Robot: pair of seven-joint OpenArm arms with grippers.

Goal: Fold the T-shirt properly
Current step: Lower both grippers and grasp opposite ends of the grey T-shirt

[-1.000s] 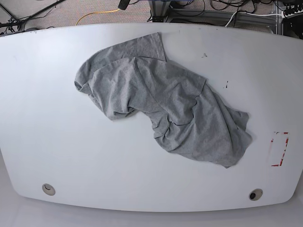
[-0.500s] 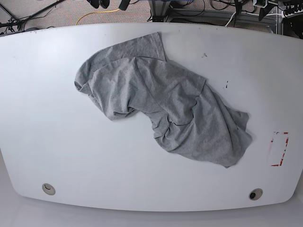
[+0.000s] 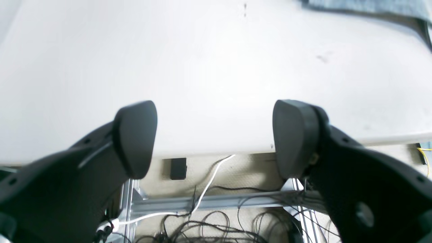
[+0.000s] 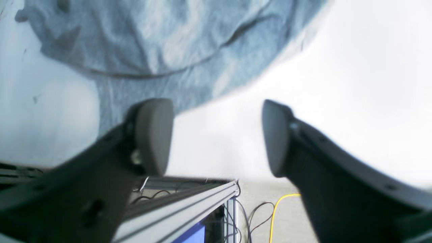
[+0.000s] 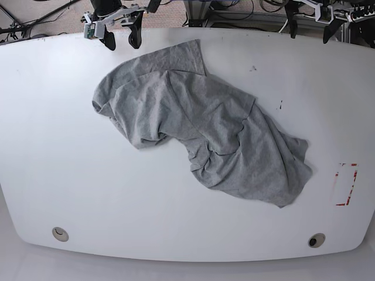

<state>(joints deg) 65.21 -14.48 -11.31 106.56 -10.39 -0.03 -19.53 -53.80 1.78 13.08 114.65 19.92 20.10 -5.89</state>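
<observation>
Right gripper [image 5: 121, 37]: far-left edge of the table [image 5: 47, 146] in the base view, above the rim. Fingers [image 4: 153, 135] spread wide, released, nothing between them. In the right wrist view, the gap between them shows bare table and, further off, grey cloth.

Round fitting [image 5: 59, 234]: near-left corner of the table, set into the surface.

T-shirt [image 5: 199, 126]: heather-grey, crumpled, unfolded, lying flat on the table. It runs diagonally from the far left of centre towards the near right. One sleeve [image 5: 179, 57] points to the far edge, just beside the right gripper but apart from it. Wrinkles bunch around the middle; the lower hem sits at the near-right end. Lettering not visible.

Small dark marks [image 5: 253, 68]: on the bare table, right of the sleeve.

Left gripper [image 5: 309, 19]: far-right edge of the table, well apart from the T-shirt. Fingers [image 3: 135, 138] spread wide, released, holding nothing; left wrist view shows table edge and floor cables [image 3: 202, 216] between them.

Round fitting [image 5: 316, 240]: near-right corner.

Red-marked outline [image 5: 345, 184]: right margin of the table, near the hem.
</observation>
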